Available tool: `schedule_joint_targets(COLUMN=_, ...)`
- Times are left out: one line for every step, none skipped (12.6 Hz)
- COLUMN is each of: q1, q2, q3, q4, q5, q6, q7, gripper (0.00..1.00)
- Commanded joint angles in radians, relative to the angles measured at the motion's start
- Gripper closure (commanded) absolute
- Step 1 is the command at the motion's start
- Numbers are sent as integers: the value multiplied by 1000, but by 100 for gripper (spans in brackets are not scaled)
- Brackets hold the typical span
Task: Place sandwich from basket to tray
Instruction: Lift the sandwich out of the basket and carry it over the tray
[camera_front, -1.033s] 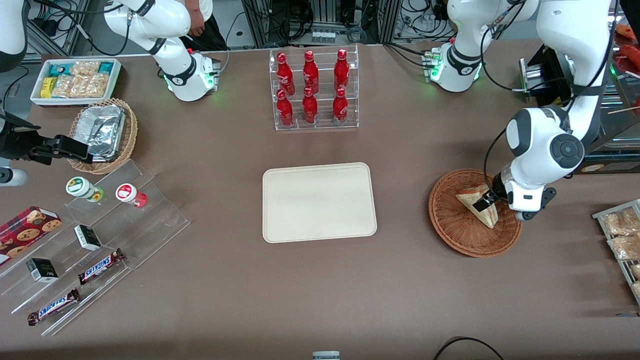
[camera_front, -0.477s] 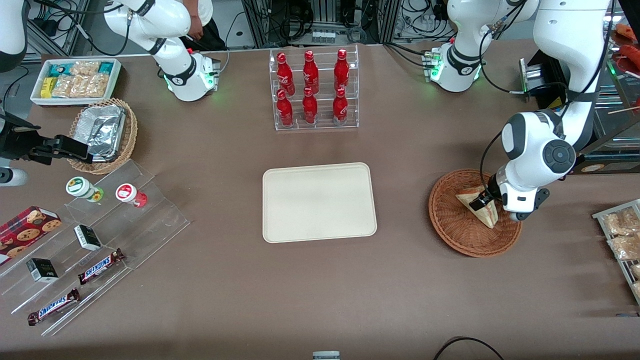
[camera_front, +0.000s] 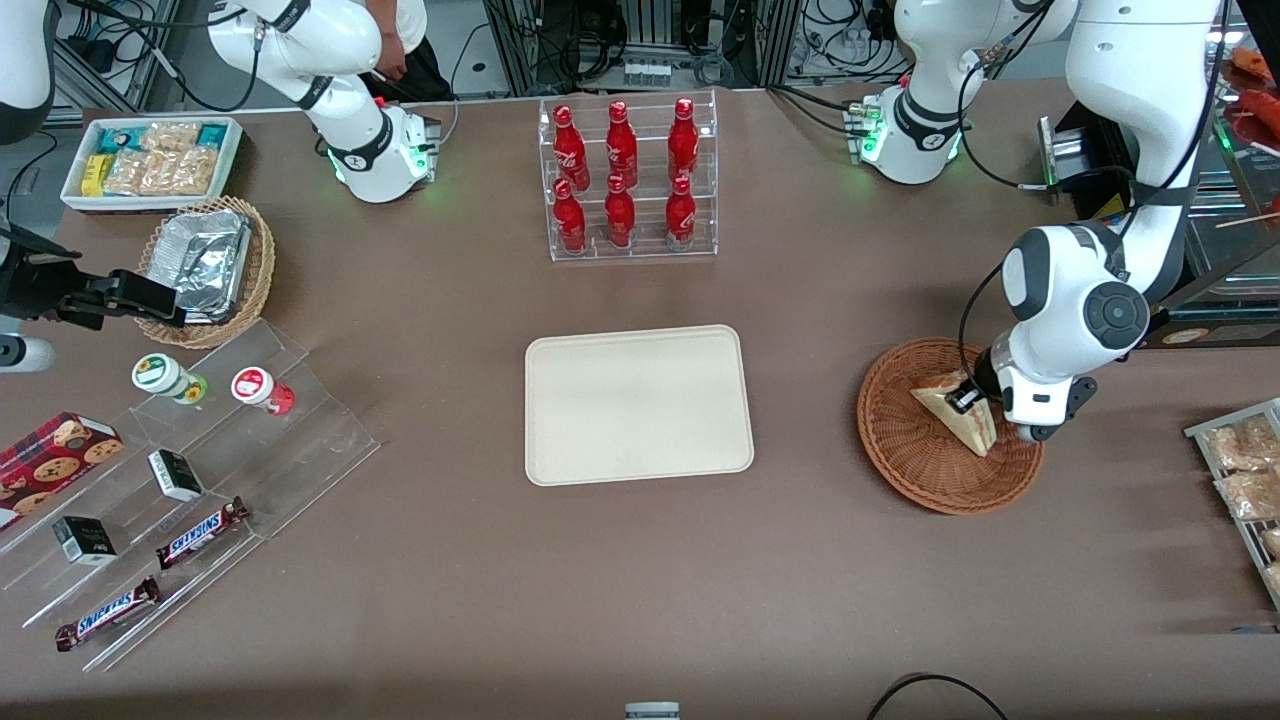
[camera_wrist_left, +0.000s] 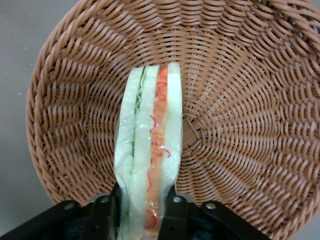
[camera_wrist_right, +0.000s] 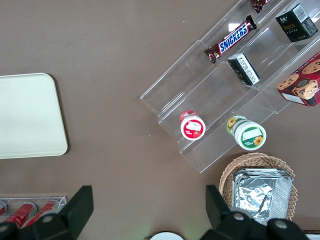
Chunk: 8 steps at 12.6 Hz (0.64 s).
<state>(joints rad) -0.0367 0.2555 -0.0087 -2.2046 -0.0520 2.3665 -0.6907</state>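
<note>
The sandwich is a pale bread wedge with red, orange and green filling. It is in the reddish-brown wicker basket, toward the working arm's end of the table. My gripper is shut on the sandwich, its black fingers pressing both bread faces. In the left wrist view the wedge stands on edge above the basket's woven floor. The cream tray lies flat at the table's middle, with nothing on it.
A clear rack of red bottles stands farther from the camera than the tray. A snack rack sits beside the basket at the table edge. Toward the parked arm's end are a tan basket with foil container, acrylic steps with snacks and a white bin.
The wrist has lowered slightly while the gripper closed on the sandwich, which has stayed put in the basket. The basket and tray stay where they were.
</note>
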Motion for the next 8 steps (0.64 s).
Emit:
schedule_joint_targets(q1=-2, q2=-56, q3=-2, q4=47, q5=-14, q6=-125, q7=-3, gripper=100)
schedule_joint_targets(q1=-3, q2=-58, q3=-4, q4=83, q5=-11, q6=-176, q7=2, gripper=100)
schedule_joint_targets(q1=-6, q2=-58, q3=-10, q4=118, q5=-8, q6=-217, q7=5, gripper=100)
schedule_joint_targets(q1=-18, q2=-56, q3=-26, q4=143, q5=-8, q6=-236, q7=5, gripper=100)
schedule_joint_targets(q1=-29, q2=-50, q3=-43, q4=166, q5=-5, q6=-248, q7=8, gripper=100)
schedule_joint_targets(q1=-55, q2=-45, q3=-59, q4=178, q5=1, q6=-254, q7=8, gripper=100)
schedule_joint_targets(q1=-84, q2=-44, q3=-59, q4=186, q5=4, q6=-254, q7=8, gripper=100)
schedule_joint_targets(q1=-124, q2=-38, q3=-59, q4=203, q5=6, q6=-253, q7=8, gripper=100)
